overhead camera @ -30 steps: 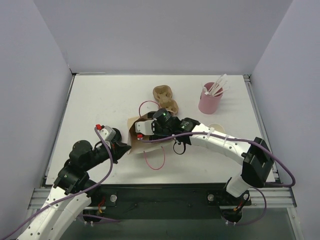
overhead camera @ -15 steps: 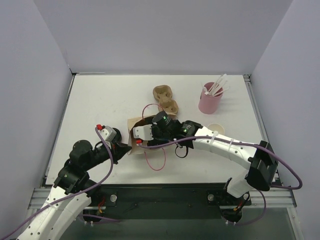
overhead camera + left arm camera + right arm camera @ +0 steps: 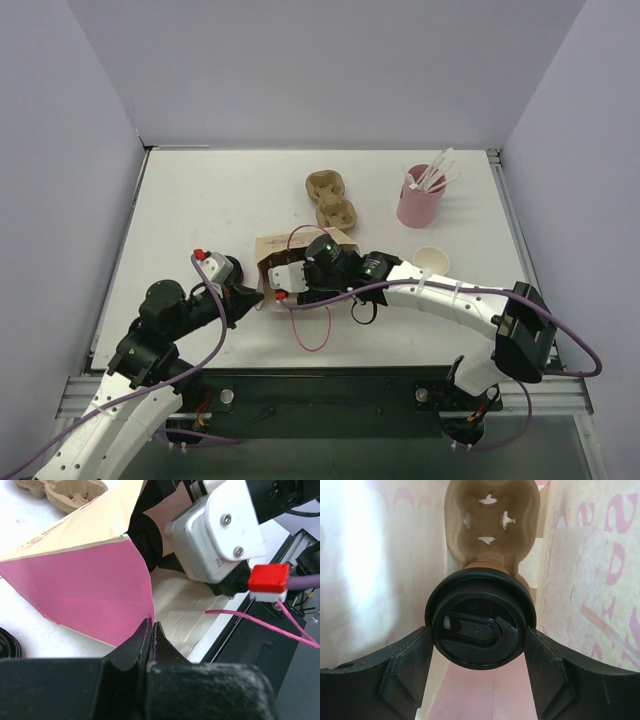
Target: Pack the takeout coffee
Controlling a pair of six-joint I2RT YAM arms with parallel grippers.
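Bagging step — right gripper (image 3: pixel 477 647) clamps 1 cup (image 3: pixel 479 612) inside the bag (image 3: pixel 90 590), left gripper (image 3: pixel 151 636) pinches its edge; next: seat it, release.

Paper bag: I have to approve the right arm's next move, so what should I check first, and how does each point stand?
1. The left fingers pinch the paper bag at its mouth edge: ok.
2. The bag mouth is open enough for the right arm: ok.
3. The right fingers touch both sides of the lidded cup: ok.
4. That cup is seated in the tray inside the bag: cannot tell.
5. The open cup on the table is packed: not ok.
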